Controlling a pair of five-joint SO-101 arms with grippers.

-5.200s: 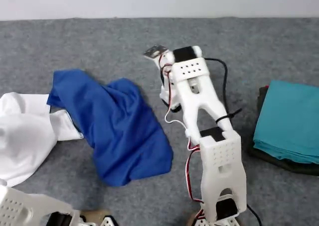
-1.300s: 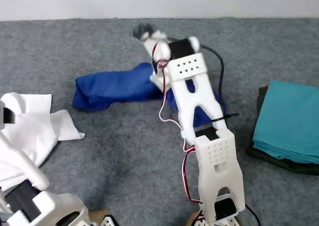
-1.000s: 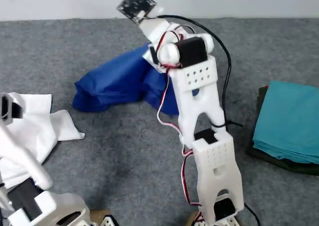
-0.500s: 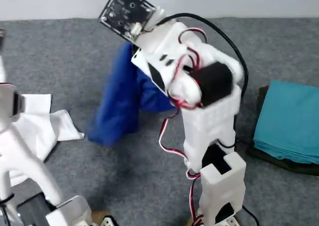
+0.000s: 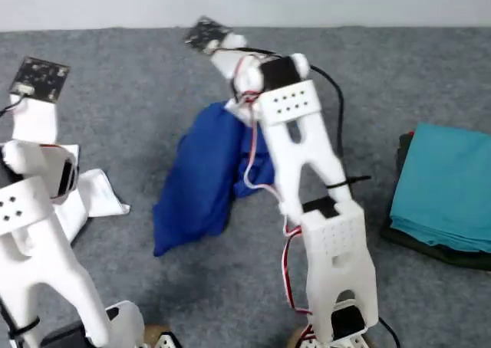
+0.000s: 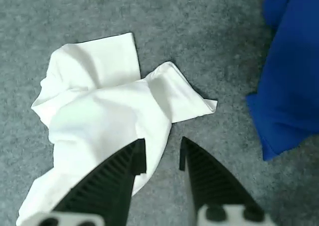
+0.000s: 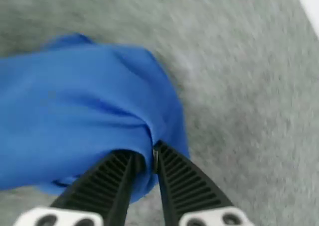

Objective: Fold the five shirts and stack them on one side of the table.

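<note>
While pinching crumpled blue cloth shirt [image 5: 201, 181] in closed right gripper [image 7: 152, 156], holds left gripper [image 6: 160, 149] slightly parted, empty, above rumpled white cloth shirt [image 6: 94, 111].

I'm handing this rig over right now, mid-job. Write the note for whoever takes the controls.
Right gripper: shut on the blue shirt, pinching a bunched edge. One end is lifted, the rest lies crumpled on the table.
Left gripper: open, above the white shirt, holding nothing.
Done: folded stack at the table's right edge, teal on top, a dark one under it. How many lie beneath is unclear.
Left: fold the blue and white shirts, both unfolded, and add them to the stack.
</note>
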